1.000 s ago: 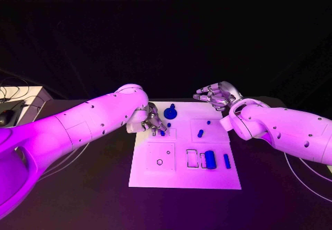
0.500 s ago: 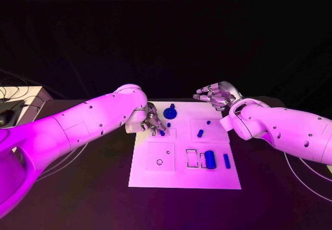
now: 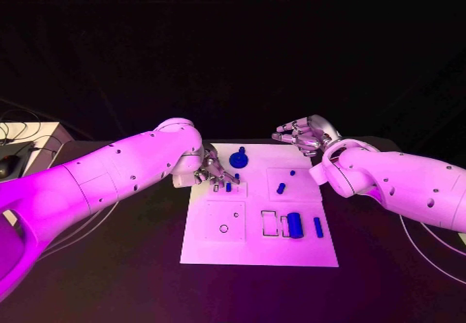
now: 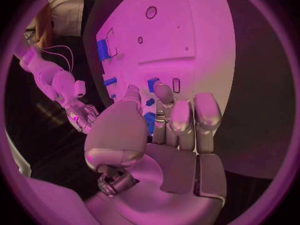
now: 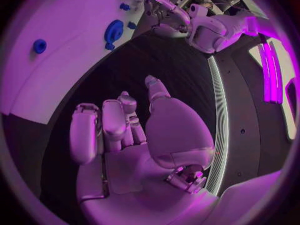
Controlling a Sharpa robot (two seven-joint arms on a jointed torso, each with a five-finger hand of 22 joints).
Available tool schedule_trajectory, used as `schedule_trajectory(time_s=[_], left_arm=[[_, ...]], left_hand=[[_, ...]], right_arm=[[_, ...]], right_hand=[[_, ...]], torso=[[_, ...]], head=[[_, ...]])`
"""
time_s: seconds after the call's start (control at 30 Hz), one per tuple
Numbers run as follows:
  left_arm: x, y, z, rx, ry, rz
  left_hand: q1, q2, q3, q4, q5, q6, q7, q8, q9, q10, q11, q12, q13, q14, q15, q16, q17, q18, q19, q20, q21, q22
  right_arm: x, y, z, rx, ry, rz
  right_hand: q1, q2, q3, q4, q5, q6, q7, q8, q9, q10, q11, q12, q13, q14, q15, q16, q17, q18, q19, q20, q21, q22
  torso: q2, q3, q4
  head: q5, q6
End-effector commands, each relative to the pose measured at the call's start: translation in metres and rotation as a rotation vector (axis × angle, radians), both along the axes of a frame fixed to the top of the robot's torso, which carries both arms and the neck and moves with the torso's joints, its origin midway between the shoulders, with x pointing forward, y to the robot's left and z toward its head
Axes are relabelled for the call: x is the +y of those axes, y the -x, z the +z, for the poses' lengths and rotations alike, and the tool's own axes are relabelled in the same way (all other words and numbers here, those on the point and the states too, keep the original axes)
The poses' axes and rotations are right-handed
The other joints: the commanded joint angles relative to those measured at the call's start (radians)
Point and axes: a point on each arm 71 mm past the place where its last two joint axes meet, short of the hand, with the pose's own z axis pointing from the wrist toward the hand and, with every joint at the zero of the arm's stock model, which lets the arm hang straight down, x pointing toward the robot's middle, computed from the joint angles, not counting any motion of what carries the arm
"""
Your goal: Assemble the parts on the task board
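Reaching in over the task board's [image 3: 260, 249] far left corner, my left hand [image 3: 212, 171] hangs with its fingers [image 4: 180, 121] pointing down, close together, their tips just above a small blue peg [image 3: 228, 186] that stands in the board. From the wrist I see nothing between thumb and fingers, and they are loosely extended side by side, not clenched. Whether the tips touch the peg I cannot tell. My left arm comes in low across the table [image 3: 116, 269], elbow raised, forearm angled toward the board's far edge.

My right hand [image 3: 303, 134] is held up beyond the board's far right corner, palm turned, fingers spread and gently curled, holding nothing. Its forearm crosses above the board's right edge.

On the board, a round blue gear-like part [image 3: 239, 159] sits near the far edge, between my two hands. Another short blue peg [image 3: 281, 187] stands toward the right side. Nearer my body, a thick blue block [image 3: 294, 224] and a slim blue bar [image 3: 318, 226] lie side by side by the right edge, next to outlined rectangular recesses.
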Motion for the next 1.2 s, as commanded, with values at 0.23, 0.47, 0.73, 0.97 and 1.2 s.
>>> schedule_trajectory(time_s=[0.23,0.47,0.73,0.97,1.2], left_arm=[[0.001,-0.001,0.011,-0.066,0.091,0.032],[0.009,-0.001,0.024,-0.124,0.256,0.089],[0.031,0.001,0.025,-0.192,0.388,0.125],[0.059,-0.007,0.027,-0.291,0.439,0.192],[0.074,-0.017,0.026,-0.314,0.411,0.234]], left_hand=[[0.021,-0.010,0.012,0.014,-0.004,-0.007,0.010,-0.001,0.001,0.000,0.003,0.000,0.002,0.001,-0.003,-0.003,-0.010,-0.003,0.006,-0.003,-0.009,0.027],[0.088,-0.032,0.195,0.003,-0.002,-0.050,0.053,-0.085,-0.102,-0.052,0.031,-0.018,-0.008,-0.023,0.013,-0.073,-0.080,0.013,-0.038,0.010,-0.099,-0.020],[0.201,0.001,0.367,-0.140,0.000,-0.102,0.103,-0.156,-0.298,-0.135,0.073,-0.133,-0.149,-0.117,0.050,-0.317,-0.305,0.076,-0.157,0.070,-0.462,-0.249],[0.120,-0.040,0.324,-0.095,-0.003,-0.119,0.119,-0.149,-0.370,-0.137,0.085,-0.144,-0.200,-0.117,0.060,-0.345,-0.330,0.083,-0.145,0.082,-0.502,-0.283],[0.077,-0.086,0.360,-0.049,-0.002,-0.127,0.119,-0.112,-0.417,-0.131,0.084,-0.127,-0.238,-0.099,0.057,-0.278,-0.300,0.092,-0.116,0.079,-0.463,-0.254]], right_arm=[[-0.001,0.001,-0.001,-0.006,0.005,0.011],[-0.003,0.001,-0.001,-0.008,-0.003,0.008],[-0.007,0.004,0.001,-0.036,-0.031,0.013],[-0.012,0.006,0.004,-0.075,-0.050,0.014],[-0.014,0.007,0.006,-0.097,-0.043,0.017]], right_hand=[[0.000,0.007,-0.006,-0.002,0.001,-0.002,0.007,0.002,0.002,-0.003,-0.003,0.001,-0.001,0.002,-0.006,-0.003,-0.001,-0.001,0.079,-0.005,-0.006,0.203],[0.000,0.007,-0.006,-0.003,0.001,-0.002,0.007,0.002,0.002,-0.003,-0.003,0.001,-0.001,0.002,-0.006,-0.003,-0.001,-0.001,0.079,-0.005,-0.008,0.203],[0.005,0.009,-0.003,-0.007,0.003,0.000,0.006,0.002,0.002,-0.007,-0.004,-0.003,-0.004,0.001,-0.006,-0.006,-0.004,-0.001,0.078,-0.005,-0.010,0.203],[0.007,0.013,-0.004,-0.018,0.006,-0.001,0.006,0.002,0.002,-0.034,-0.004,-0.046,-0.043,-0.005,-0.008,-0.040,-0.029,0.008,0.070,-0.006,-0.054,0.191],[0.008,0.015,-0.003,-0.021,0.008,-0.001,0.006,0.002,0.002,-0.039,-0.005,-0.054,-0.052,-0.005,-0.008,-0.047,-0.031,0.010,0.070,-0.006,-0.063,0.189]], torso=[[0.000,0.0007,0.0004],[0.000,0.0015,-0.0005],[0.000,0.0007,0.0007],[0.001,-0.0012,-0.0004],[0.005,-0.0011,-0.0018]], head=[[0.002,0.003],[0.003,0.008],[0.003,0.019],[0.008,0.032],[0.010,0.047]])
